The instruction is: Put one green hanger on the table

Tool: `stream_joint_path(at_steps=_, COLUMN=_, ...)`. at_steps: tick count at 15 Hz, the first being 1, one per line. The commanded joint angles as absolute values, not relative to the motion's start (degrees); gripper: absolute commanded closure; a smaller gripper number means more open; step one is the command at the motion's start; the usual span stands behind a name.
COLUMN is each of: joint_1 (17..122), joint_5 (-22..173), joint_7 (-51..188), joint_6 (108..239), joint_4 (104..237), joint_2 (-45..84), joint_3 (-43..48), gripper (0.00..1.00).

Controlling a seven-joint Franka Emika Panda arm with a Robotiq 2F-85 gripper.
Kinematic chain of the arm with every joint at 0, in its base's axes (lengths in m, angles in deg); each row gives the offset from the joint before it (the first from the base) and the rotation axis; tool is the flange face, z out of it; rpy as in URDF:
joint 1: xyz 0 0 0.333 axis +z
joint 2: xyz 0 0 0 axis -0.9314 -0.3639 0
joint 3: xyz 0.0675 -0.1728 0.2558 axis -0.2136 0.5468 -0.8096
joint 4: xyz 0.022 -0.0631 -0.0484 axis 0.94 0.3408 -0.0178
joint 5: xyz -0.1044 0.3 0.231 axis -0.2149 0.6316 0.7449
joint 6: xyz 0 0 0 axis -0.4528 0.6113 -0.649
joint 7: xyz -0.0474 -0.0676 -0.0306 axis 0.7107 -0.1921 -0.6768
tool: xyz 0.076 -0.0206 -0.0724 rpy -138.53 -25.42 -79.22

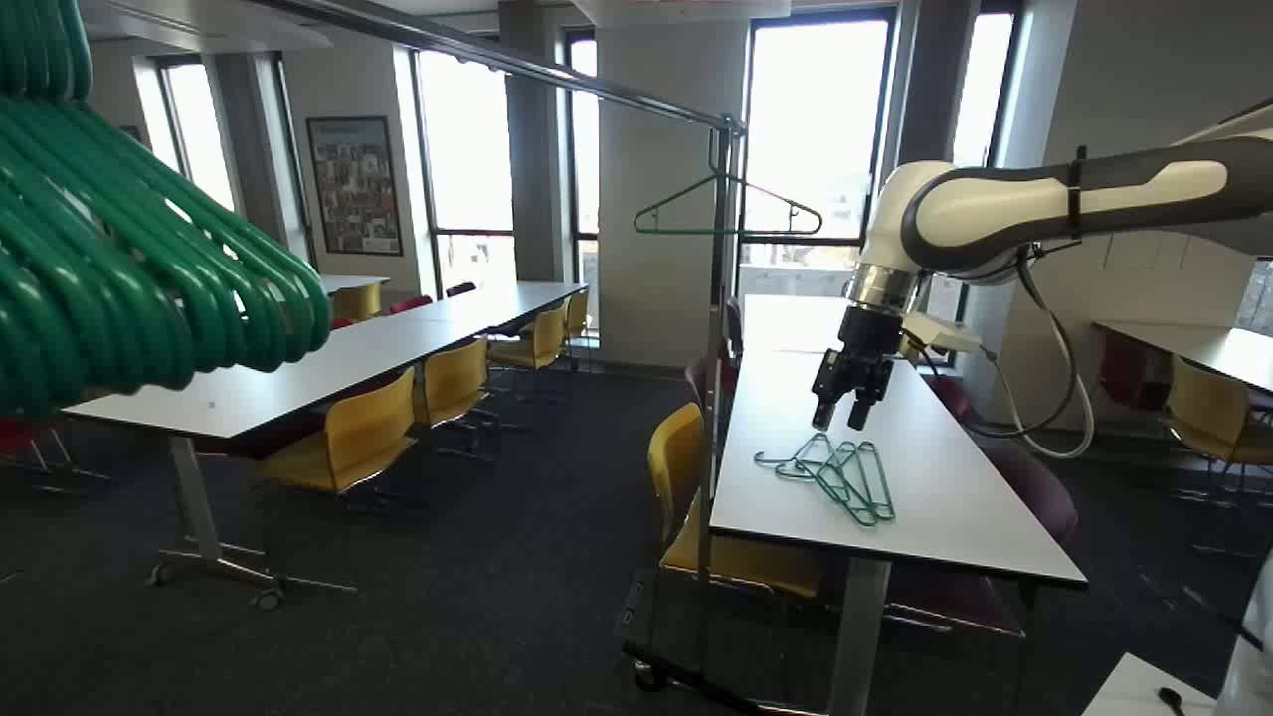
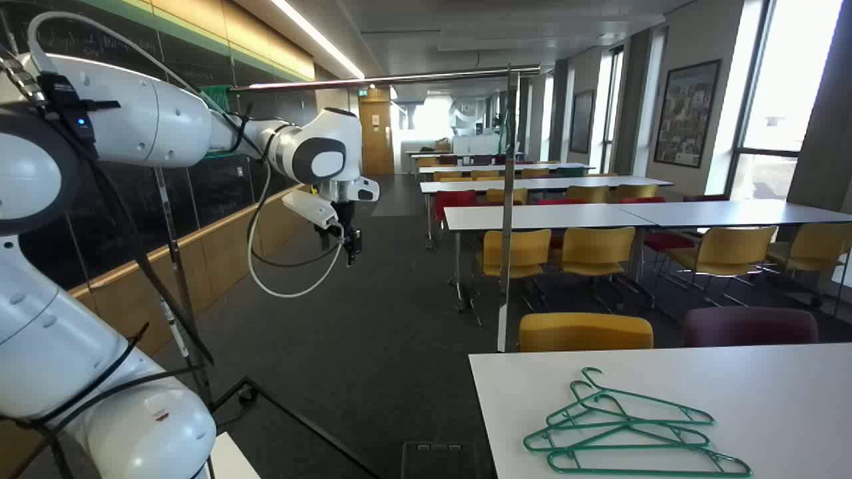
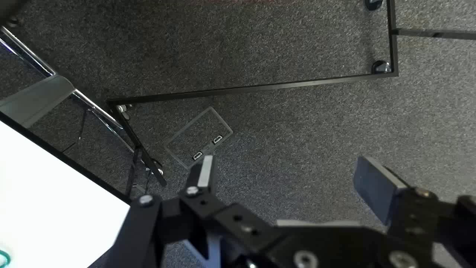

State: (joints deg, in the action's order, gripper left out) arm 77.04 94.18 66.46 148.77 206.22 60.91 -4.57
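Several thin green hangers lie overlapping on the white table, in an exterior view [image 1: 882,482] and in an exterior view [image 2: 649,473]. The table [image 1: 955,517] shows its near corner in an exterior view [image 2: 785,399] and its edge at lower left in the wrist view [image 3: 48,197], with a bit of green hanger [image 3: 7,256] in the corner. One single green hanger [image 1: 686,232] hangs at the rail's end. My gripper [image 1: 840,413] is open and empty. It is over the floor beside the table, in an exterior view [image 2: 351,256] and in the wrist view [image 3: 288,175].
A metal rail [image 1: 557,75] on a post [image 2: 508,233] carries a bunch of green hangers [image 1: 149,259] at one end. The rack's black base frame [image 3: 241,90] lies on the floor below. Yellow chairs [image 2: 586,332] and purple chairs [image 2: 751,326] line the table.
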Motion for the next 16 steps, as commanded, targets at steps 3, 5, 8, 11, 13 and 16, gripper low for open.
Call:
stream_joint_path(at_steps=3, joint_1=76.2, joint_5=92.9, joint_7=65.3, joint_6=149.1, joint_4=206.2, joint_2=61.0, joint_3=-5.7, gripper=0.00)
stream_joint_path(at_steps=5, joint_1=75.3, joint_5=85.5, joint_7=63.4, joint_6=149.4, joint_4=204.2, joint_2=60.7, joint_3=-6.9, gripper=0.00)
stream_joint_path(at_steps=8, joint_1=74.2, joint_5=76.1, joint_7=60.0, joint_6=147.2, joint_4=198.8, joint_2=58.5, joint_3=-6.3, gripper=0.00)
stream_joint_path(at_steps=11, joint_1=72.9, joint_5=67.9, joint_7=54.9, joint_6=149.4, joint_4=193.7, joint_2=56.9, joint_3=-5.2, gripper=0.00)
stream_joint_path(at_steps=13, joint_1=72.2, joint_5=63.8, joint_7=50.8, joint_6=151.1, joint_4=189.5, joint_2=55.2, joint_3=-4.2, gripper=0.00)
stream_joint_path(at_steps=16, joint_1=72.1, joint_5=59.8, joint_7=44.0, joint_6=154.1, joint_4=185.0, joint_2=53.7, joint_3=-3.0, gripper=0.00)
